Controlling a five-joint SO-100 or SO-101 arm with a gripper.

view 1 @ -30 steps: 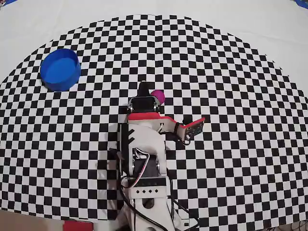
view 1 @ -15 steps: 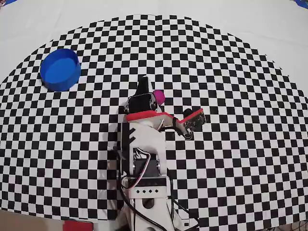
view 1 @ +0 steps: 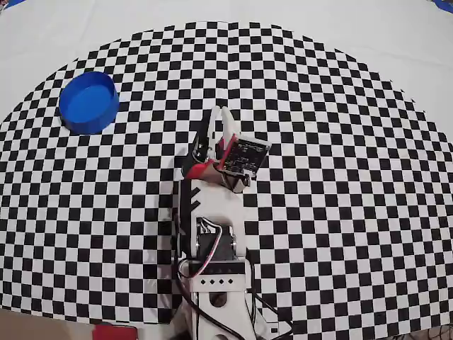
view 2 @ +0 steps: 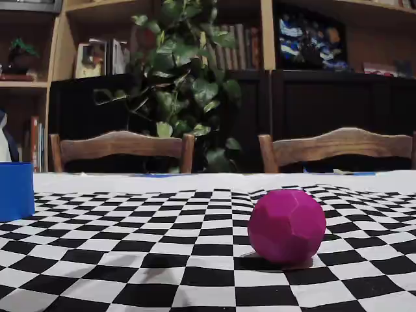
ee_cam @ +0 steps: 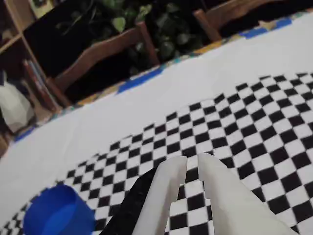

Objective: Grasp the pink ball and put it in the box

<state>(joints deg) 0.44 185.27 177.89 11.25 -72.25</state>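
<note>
From the overhead view I have the end effector (view 1: 221, 117) raised over the middle of the checkered table (view 1: 340, 212), its fingers pointing away from the arm's base and toward the far edge. The wrist view shows the two white fingers (ee_cam: 166, 191) with only a narrow gap between them, parted slightly and pinching nothing; checker squares show through the gap.

The box (view 1: 88, 103), a low blue round container, sits well to the left of the end effector in the overhead view, near the edge of the checker pattern, and it looks empty. It also appears at the lower left of the wrist view (ee_cam: 57, 215), so the wrist is angled partly toward it.

The pink ball (view 2: 286, 225) rests on the table in the fixed view, close to that low camera, with the box (view 2: 14, 190) far off at the left edge. I cannot find the ball in the overhead or wrist views; it may lie hidden beneath the arm, though I cannot confirm that.

I judge that the grasp has not begun. Next I would need to locate the ball, widen the fingers and descend.
</note>
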